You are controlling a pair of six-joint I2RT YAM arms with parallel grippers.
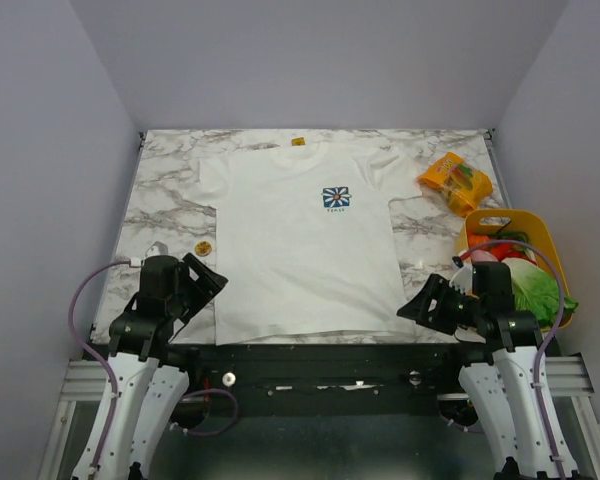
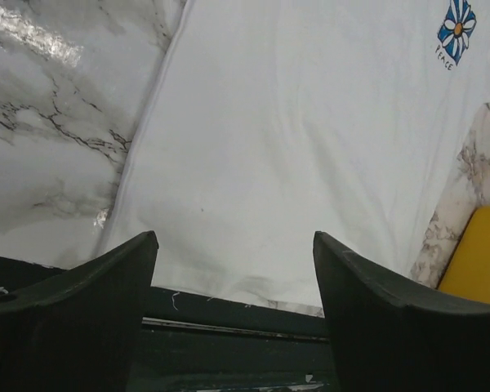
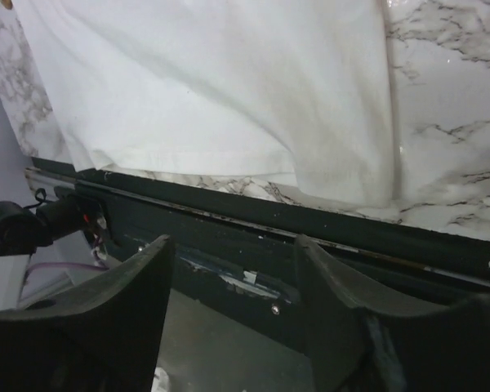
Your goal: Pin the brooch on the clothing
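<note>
So, far left first: the left gripper [image 2: 234,245] hangs over the near left corner of the grey-veined white marble table [image 1: 165,200]. Its two black fingers are spread wide with nothing between them. In its wrist view it looks across the lower part of the shirt.

Just beyond it sits the tiny gold-yellow round brooch [image 1: 204,247]. It's lying on bare marble, just beside the shirt's left edge and below the left sleeve. It isn't on the fabric, and neither gripper is touching it.

The white short-sleeved T-shirt [image 1: 300,240] is spread flat in the middle of the table, collar at the far side and hem at the near edge. The small blue, white and yellow flower emblem [image 1: 336,198] is on the chest, a bit right of centre. There's also a small yellow bit at the collar [image 1: 298,141], too small to make out.

The right gripper [image 3: 234,245] hovers at the near right corner, by the shirt's hem. Its jaws are parted too and it's holding nothing.

Right of the shirt, an orange crinkly snack packet [image 1: 455,180] lies on the marble near the right sleeve. Nearer the arms stands a yellow plastic basket [image 1: 505,213] with green and red stuff inside.
</note>
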